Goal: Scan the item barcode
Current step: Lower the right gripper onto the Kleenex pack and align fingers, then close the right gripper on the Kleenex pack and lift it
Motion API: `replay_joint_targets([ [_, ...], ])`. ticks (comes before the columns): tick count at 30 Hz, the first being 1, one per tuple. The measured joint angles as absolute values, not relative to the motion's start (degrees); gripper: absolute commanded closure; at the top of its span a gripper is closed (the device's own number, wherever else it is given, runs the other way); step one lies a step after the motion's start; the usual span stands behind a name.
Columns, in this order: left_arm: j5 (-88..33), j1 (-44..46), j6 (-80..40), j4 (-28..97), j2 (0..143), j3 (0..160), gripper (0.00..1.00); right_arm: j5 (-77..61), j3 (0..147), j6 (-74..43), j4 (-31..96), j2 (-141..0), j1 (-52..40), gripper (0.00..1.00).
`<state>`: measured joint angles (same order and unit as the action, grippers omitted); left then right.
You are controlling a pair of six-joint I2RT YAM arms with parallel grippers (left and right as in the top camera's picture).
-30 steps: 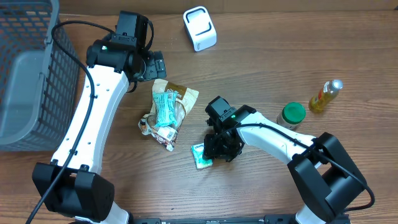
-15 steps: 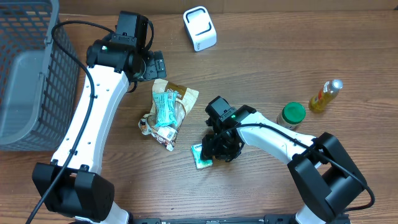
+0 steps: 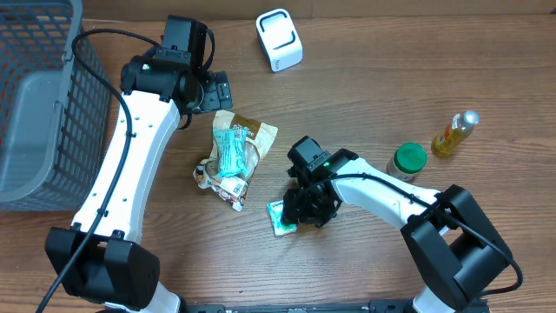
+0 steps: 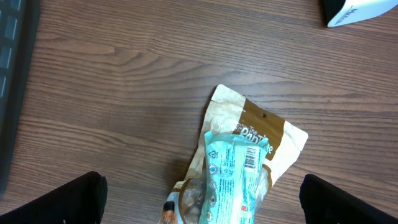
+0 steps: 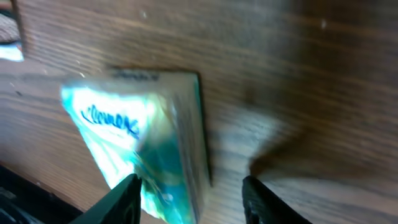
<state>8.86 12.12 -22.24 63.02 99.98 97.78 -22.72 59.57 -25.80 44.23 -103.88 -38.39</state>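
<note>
Over the last second the right hand has barely shifted above the tissue pack. The pack nudged a little toward the left and came back, so it lies where it lay before. We read that as a grasp tried and not yet won, with the scan itself not begun.

In the right wrist view the hand's fingers stand apart: one overlaps the pack and the other rests over bare wood, with a gap between it and the pack's edge. So the hand is partly open and grips nothing.

The pack lies flat on the tabletop, near the front, well apart from the white box at the far side (we take that for the scanner). Its logo face is up and we see no barcode. Its long axis seems to slant from far-left to near-right, though the hand hides part of it.

The left hand hangs spread wide and empty beside the snack bags.
</note>
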Motion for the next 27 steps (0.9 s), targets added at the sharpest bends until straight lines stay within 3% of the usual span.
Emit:
replay_joint_targets([
  [6,8.9,12.1,-22.3,63.0,100.0,97.8,0.00,-23.1,59.5,-25.7,42.6,-103.9,-38.4,0.58],
  [9,8.9,12.1,-22.3,63.0,100.0,97.8,0.00,-23.2,59.5,-25.8,41.7,-103.9,-38.4,0.66],
  [10,8.9,12.1,-22.2,63.0,100.0,97.8,0.00,-23.2,59.5,-25.8,41.6,-103.9,-38.4,0.73],
  [15,8.9,12.1,-22.2,63.0,100.0,97.8,0.00,-23.6,59.5,-25.9,41.6,-103.9,-38.4,0.84],
  [27,8.9,12.1,-22.2,63.0,100.0,97.8,0.00,-24.0,59.9,-25.8,40.6,-103.9,-38.4,0.65],
])
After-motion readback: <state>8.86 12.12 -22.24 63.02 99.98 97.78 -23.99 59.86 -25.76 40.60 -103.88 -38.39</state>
